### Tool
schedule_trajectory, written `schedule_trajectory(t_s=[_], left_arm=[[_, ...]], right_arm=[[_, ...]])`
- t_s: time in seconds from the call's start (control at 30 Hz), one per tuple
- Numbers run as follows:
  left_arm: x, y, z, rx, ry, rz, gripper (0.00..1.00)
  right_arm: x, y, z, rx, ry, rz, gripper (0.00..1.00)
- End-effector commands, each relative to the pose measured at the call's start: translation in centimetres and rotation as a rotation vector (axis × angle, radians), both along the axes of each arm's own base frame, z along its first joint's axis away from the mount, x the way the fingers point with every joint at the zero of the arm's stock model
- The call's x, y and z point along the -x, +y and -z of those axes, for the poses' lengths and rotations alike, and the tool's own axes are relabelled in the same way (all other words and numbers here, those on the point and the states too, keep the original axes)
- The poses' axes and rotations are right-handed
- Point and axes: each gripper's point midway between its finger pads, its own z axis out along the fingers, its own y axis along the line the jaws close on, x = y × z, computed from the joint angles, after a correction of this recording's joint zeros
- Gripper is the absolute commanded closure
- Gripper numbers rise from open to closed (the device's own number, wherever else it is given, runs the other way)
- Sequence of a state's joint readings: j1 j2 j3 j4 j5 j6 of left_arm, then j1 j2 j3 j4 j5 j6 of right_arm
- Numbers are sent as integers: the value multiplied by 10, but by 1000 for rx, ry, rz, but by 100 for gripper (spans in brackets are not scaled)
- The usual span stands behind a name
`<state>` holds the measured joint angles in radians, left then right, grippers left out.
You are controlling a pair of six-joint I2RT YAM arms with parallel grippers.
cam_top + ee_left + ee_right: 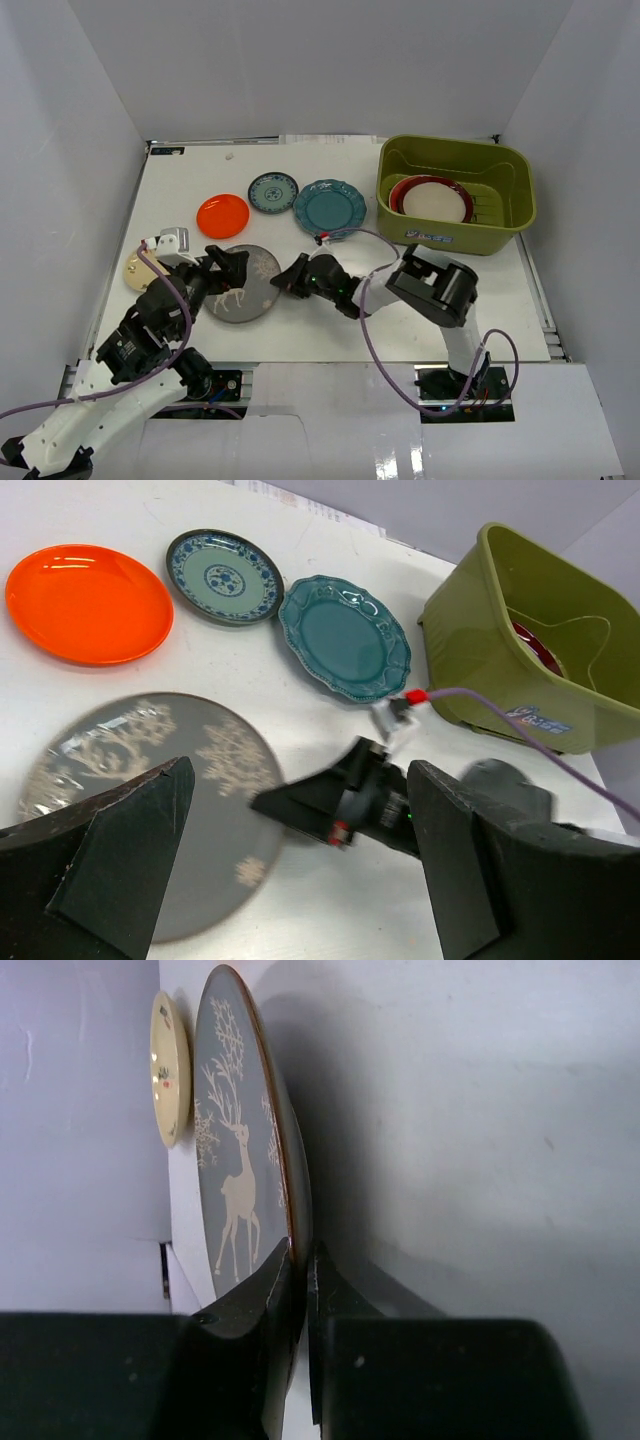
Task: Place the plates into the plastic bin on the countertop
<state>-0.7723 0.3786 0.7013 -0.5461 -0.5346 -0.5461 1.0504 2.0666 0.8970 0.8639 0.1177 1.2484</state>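
A grey plate [245,285] with a pale deer pattern lies near the front left of the white countertop [330,320]. My right gripper [285,278] is shut on its right rim; in the right wrist view the fingertips [303,1260] pinch the plate's [240,1160] edge. My left gripper [222,275] hangs open over the plate's left part, wide apart in its own view [300,860], touching nothing. The olive-green plastic bin [510,215] at the back right holds a red-rimmed cream plate [433,200].
Orange plate [222,215], small teal-white patterned plate [273,192] and teal scalloped plate [329,207] lie in a row behind the grey one. A beige plate [136,270] sits at the left, partly hidden by the left arm. Pale walls enclose the counter.
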Motion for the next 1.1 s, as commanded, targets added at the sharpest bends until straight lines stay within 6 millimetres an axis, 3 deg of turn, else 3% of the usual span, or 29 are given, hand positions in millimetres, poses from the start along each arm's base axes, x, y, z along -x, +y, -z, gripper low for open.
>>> schedule_trajectory(t_s=[0.0, 0.07, 0.1, 0.17, 0.2, 0.27, 0.3, 0.37, 0.4, 0.47, 0.5, 0.53, 0.57, 0.6, 0.67, 0.7, 0.8, 0.83, 0.9, 1.03, 1.07], left_arm=[[-3, 3, -3, -3, -3, -19, 2], [-3, 4, -4, 3, -6, -24, 2], [-2, 4, -4, 9, -6, -22, 2], [-1, 4, -5, 23, -11, -17, 2], [-1, 3, -5, 33, -10, -15, 2], [0, -1, -3, 44, 0, 3, 2], [0, -4, -1, 47, 7, 11, 2], [-2, -14, 2, 51, 31, 43, 2], [-2, -17, 3, 53, 38, 54, 2], [-3, -28, 3, 73, 52, 90, 2], [-6, -35, 11, 68, 75, 107, 2], [-6, -47, 11, 94, 80, 149, 2], [-7, -53, 14, 103, 95, 167, 2], [-10, -61, 26, 95, 136, 179, 2], [-11, -79, 30, 133, 160, 238, 2], [-13, -86, 45, 119, 198, 247, 2], [-18, -102, 52, 149, 218, 281, 3], [-22, -105, 62, 139, 243, 276, 3], [-29, -112, 64, 164, 242, 271, 4], [-49, -125, 83, 172, 271, 230, 7], [-57, -130, 97, 156, 291, 212, 7]], right_arm=[[8, -26, -82, -95, -205, -13, 92], [14, -41, -111, -98, -273, -27, 92], [15, -57, -140, -88, -312, -15, 92], [7, -80, -169, -25, -421, 19, 92], [7, -99, -211, -56, -493, 54, 92], [-11, -134, -231, 38, -548, 111, 92], [-28, -168, -261, 30, -595, 192, 92], [-40, -203, -283, 66, -625, 229, 92], [-58, -244, -303, 75, -657, 326, 92], [-68, -278, -330, 100, -691, 375, 92], [-87, -317, -336, 160, -706, 475, 92], [-90, -328, -350, 162, -728, 462, 92], [-101, -343, -342, 191, -698, 477, 92], [-116, -384, -340, 215, -673, 575, 92], [-128, -414, -330, 232, -636, 608, 92], [-139, -443, -319, 262, -598, 669, 92], [-154, -477, -294, 297, -525, 722, 92], [-158, -484, -287, 309, -510, 733, 92], [-166, -497, -271, 320, -469, 744, 92], [-176, -509, -244, 326, -407, 766, 92], [-180, -512, -234, 325, -379, 774, 92]])
